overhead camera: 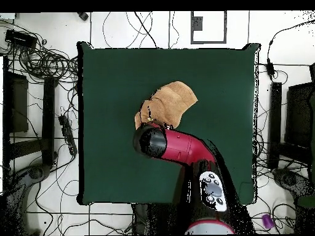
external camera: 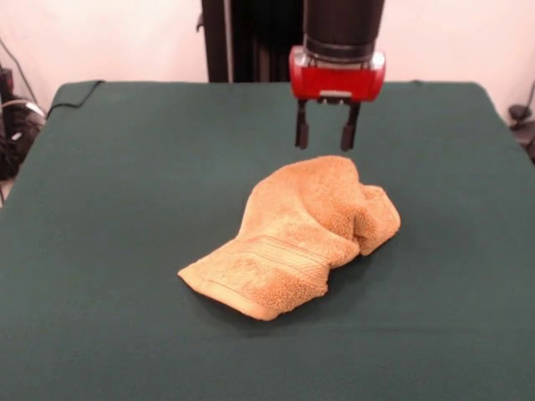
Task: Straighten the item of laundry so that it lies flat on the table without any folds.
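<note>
Towel (external camera: 297, 234) crumpled, folded over on table (external camera: 125, 167); gripper (external camera: 326, 134) above its far edge, fingers apart, empty.

Our gripper (external camera: 326, 135) above a crumpled towel (external camera: 294, 236)
We see its fingers apart; the towel lies bunched on the green table (external camera: 125, 209).

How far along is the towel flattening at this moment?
Done: nothing visible yet. The towel lies crumpled and folded over itself on the table, bunched at its far end, with a stripe band showing near the front. In hand: the gripper hangs open just above the towel's far edge, holding nothing. Left: grasp an edge or corner, pull out the folds, and spread the towel flat.
</note>
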Robot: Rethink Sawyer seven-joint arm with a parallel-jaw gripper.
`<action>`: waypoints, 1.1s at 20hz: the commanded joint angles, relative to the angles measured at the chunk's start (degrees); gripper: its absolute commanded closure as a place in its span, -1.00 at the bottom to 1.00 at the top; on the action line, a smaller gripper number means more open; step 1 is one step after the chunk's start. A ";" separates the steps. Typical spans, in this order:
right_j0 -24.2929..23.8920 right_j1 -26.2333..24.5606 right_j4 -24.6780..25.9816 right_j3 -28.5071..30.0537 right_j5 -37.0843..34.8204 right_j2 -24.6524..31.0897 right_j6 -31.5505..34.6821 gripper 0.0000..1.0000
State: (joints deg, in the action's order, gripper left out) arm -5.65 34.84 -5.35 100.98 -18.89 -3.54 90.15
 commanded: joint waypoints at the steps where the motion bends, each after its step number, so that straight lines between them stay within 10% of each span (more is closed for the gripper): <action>1: 2.06 -4.68 -4.23 -3.14 2.24 2.95 14.35 -1.00; 22: 2.75 -7.36 -11.56 -7.20 2.35 1.87 15.56 -1.00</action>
State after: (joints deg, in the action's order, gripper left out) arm -4.62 28.11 -12.07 98.47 -16.66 -3.71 90.20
